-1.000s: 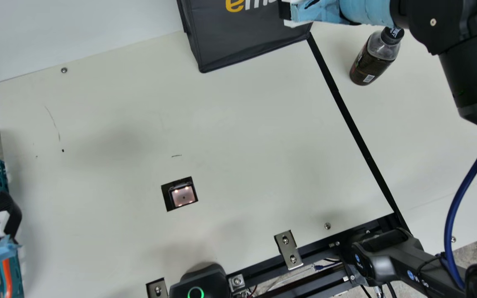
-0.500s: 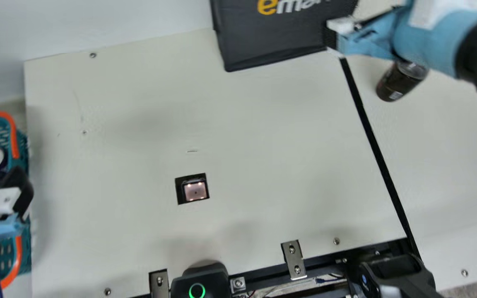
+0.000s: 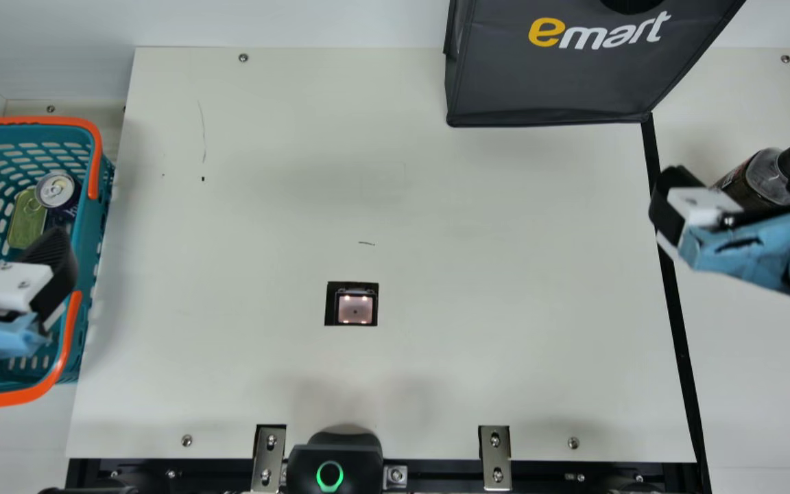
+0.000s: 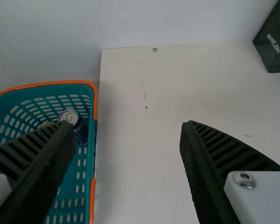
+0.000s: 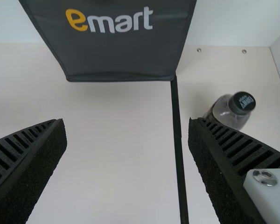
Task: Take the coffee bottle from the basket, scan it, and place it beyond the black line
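Right gripper [image 5: 126, 122] and left gripper [image 4: 126, 124] stood spread and empty, with the coffee bottle [image 5: 226, 113] beyond the black line [image 5: 179, 163]; I judged placement complete and nothing left to move, though prior scanning could not be confirmed.

at the left of the table [image 3: 450, 199], the basket [image 3: 97, 219] holds a can [image 3: 55, 190] with a flat tin [image 3: 27, 221] just beside it. the scanner [image 3: 355, 310] is set into the table near the middle, between the basket and the line [image 3: 673, 309], which runs front to back on the right. behind, right of the middle, is the bag [image 3: 573, 82], its near right corner at the line's far end, and the bottle [image 3: 765, 178] is beyond the line, to its right.
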Motion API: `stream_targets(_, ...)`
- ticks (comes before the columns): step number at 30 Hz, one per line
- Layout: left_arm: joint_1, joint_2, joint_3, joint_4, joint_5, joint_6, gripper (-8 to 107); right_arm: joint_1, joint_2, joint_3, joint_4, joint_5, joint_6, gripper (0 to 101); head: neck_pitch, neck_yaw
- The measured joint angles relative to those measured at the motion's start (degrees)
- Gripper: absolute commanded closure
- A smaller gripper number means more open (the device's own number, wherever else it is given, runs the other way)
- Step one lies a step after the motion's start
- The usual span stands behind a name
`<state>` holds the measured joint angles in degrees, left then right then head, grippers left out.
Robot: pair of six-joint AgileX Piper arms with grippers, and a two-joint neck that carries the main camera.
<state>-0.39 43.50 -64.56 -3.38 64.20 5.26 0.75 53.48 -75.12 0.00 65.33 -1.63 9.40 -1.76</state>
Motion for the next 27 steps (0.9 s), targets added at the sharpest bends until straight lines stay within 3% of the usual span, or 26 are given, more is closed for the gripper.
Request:
stream_targets(5,-1.2,-0.1,-4.1,1.9,4.8,-2.7,9,-0.1,-5.3,2.7,-0.5,2.2,-0.2,10,0.0,0.1)
stream_targets(11,-1.2,-0.1,-4.4,1.9,5.3,-2.7,9,-0.1,-10.7,5.4,-0.8,5.0,-0.6,10,0.1,0.0)
stream_targets(27,-1.2,-0.1,-4.4,1.9,5.3,-2.7,9,-0.1,-11.2,5.4,-0.8,4.7,-0.6,10,0.1,0.0)
